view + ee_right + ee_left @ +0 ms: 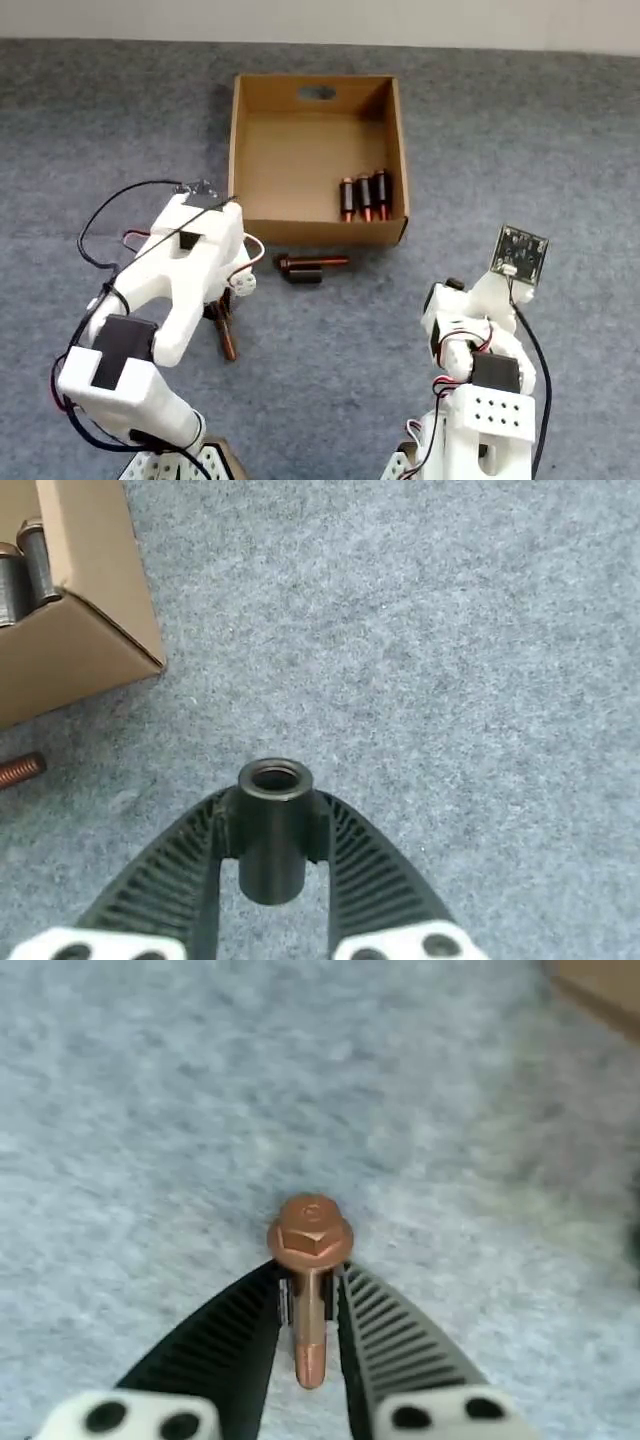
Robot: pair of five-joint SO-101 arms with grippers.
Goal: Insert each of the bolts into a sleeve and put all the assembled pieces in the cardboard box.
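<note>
The left end effector (310, 1278) is clenching a copper bolt (310, 1232) by its shank, head pointing away from the wrist, down at the grey surface (520, 140). The right end effector (272, 818) is grasping a black sleeve (272, 865), its open threaded bore facing outward. Three assembled pieces (364, 198) are lying side by side in the cardboard box (236, 150), against its near wall. Another bolt (325, 262) and sleeve (305, 276) are lying together on the surface just outside that wall.
</note>
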